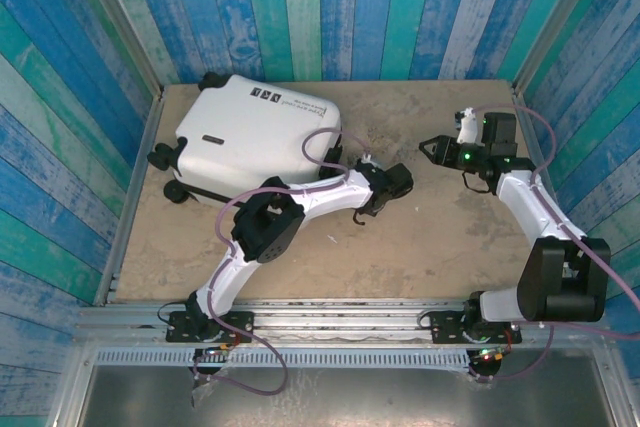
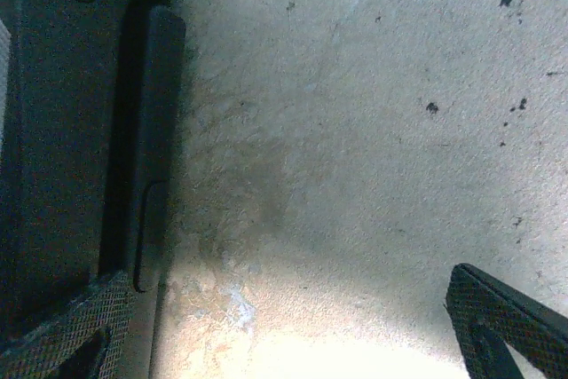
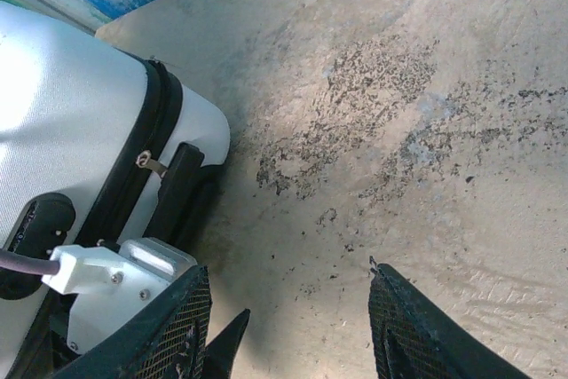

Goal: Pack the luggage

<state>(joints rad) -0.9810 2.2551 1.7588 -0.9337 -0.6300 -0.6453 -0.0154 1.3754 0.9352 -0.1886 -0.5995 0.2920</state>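
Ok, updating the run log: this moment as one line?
white hard-shell suitcase: closed, flat | left gripper: open, empty, beside suitcase | right gripper: open, empty, over tan table

Small black labels (image 1: 268,97) on the luggage (image 1: 240,142), lettering too small to read

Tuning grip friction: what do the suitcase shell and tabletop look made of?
The suitcase shell looks like hard moulded plastic, white, finely pebbled, slight sheen. The tabletop seems wood board or plywood, matte beige, scuffed with dark flecks; can't confirm.
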